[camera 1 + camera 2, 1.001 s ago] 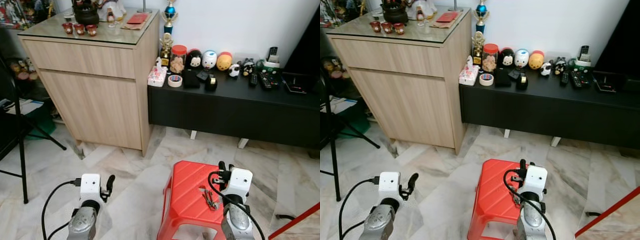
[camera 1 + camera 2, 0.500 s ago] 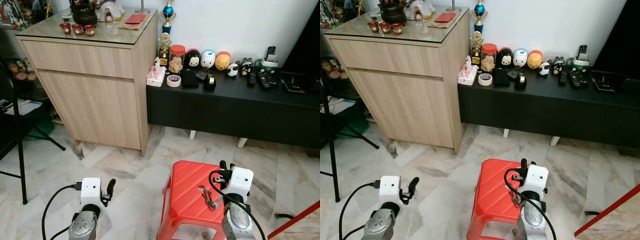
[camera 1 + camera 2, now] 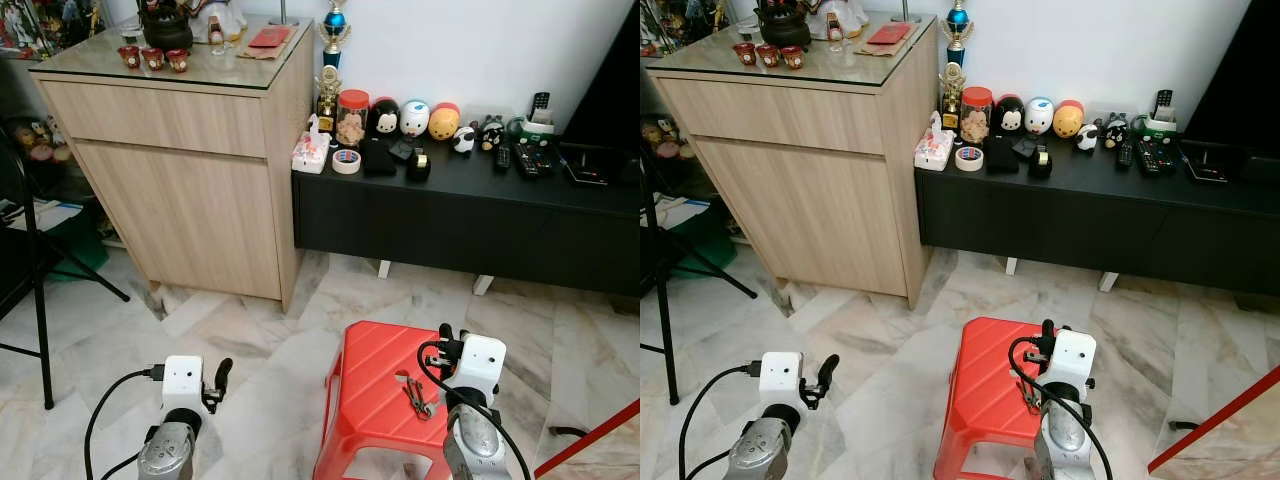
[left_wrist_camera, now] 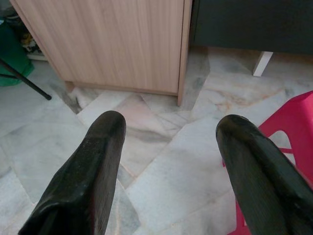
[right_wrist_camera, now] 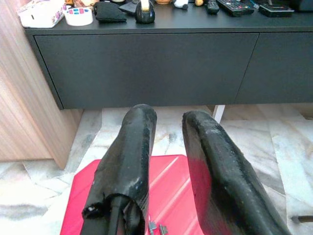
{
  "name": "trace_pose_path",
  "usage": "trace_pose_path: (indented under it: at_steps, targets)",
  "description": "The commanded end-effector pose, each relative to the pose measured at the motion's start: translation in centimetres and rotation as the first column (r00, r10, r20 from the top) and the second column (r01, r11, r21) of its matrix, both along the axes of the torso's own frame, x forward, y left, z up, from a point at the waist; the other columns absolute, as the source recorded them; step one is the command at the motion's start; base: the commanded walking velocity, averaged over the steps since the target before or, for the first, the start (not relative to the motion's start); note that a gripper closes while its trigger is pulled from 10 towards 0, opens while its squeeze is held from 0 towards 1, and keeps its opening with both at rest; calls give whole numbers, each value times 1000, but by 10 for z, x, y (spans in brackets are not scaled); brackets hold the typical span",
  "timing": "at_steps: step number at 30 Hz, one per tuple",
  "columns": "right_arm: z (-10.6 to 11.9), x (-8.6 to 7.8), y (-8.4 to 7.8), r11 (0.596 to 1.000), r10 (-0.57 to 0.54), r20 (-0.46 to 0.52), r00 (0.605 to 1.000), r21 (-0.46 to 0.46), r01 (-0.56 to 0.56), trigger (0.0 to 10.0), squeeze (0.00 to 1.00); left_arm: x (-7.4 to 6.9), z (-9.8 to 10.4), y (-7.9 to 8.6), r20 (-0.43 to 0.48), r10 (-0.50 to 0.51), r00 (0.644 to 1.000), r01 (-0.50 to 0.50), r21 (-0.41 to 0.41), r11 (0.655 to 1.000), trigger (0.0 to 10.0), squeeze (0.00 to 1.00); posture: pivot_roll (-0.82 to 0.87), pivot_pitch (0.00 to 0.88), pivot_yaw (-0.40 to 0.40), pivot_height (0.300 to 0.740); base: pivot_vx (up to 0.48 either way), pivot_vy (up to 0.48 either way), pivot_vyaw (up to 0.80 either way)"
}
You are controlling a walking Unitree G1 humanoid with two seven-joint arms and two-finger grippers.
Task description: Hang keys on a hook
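A bunch of keys (image 3: 417, 396) lies on the top of a red plastic stool (image 3: 372, 372) on the marble floor. My right gripper (image 3: 446, 334) hovers over the stool's far right side, just beyond the keys, its fingers (image 5: 131, 147) a narrow gap apart with nothing between them. The keys (image 5: 157, 228) peek out below those fingers in the right wrist view. My left gripper (image 3: 221, 369) hangs low over the floor to the left of the stool, open wide and empty; its fingers (image 4: 93, 161) frame bare tiles. No hook shows in any view.
A wooden cabinet (image 3: 190, 170) with a glass top stands at the back left. Beside it runs a low black bench (image 3: 460, 215) with figurines, tape and remotes. Black chair legs (image 3: 40, 300) stand at the left; a red bar (image 3: 590, 440) crosses the lower right corner.
The head camera has shifted slightly, so the whole scene sits a little differently. Both arms, the keys and the stool keep their places.
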State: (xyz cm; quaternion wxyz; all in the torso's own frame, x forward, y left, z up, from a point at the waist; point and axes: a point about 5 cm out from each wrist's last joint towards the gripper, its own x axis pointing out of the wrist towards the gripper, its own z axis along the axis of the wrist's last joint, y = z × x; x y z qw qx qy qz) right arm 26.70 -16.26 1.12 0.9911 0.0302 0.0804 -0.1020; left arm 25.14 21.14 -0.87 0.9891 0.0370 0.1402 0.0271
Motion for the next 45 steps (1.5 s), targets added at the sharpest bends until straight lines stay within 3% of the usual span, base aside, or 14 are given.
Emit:
trace_pose_path:
  at_steps: [1, 6, 45]
  targets:
    - [5, 4, 0, 1000, -2, 15, 1000, -3, 2, 10000, 0, -3, -4, 1, -13, 15, 1000, -15, -17, 1000, 10000, 0, 26, 27, -64, 705, 0, 0, 0]
    - [5, 5, 1, 1000, 4, 19, 1000, -5, -4, 10000, 0, -3, -4, 0, -18, 13, 1000, -14, -19, 1000, 10000, 0, 26, 27, -64, 665, 0, 0, 0]
    - [6, 3, 5, 1000, 13, 30, 999, -1, -13, 10000, 0, -7, -11, -2, -58, 6, 998, -7, -23, 1000, 10000, 0, 28, 30, -63, 665, 0, 0, 0]
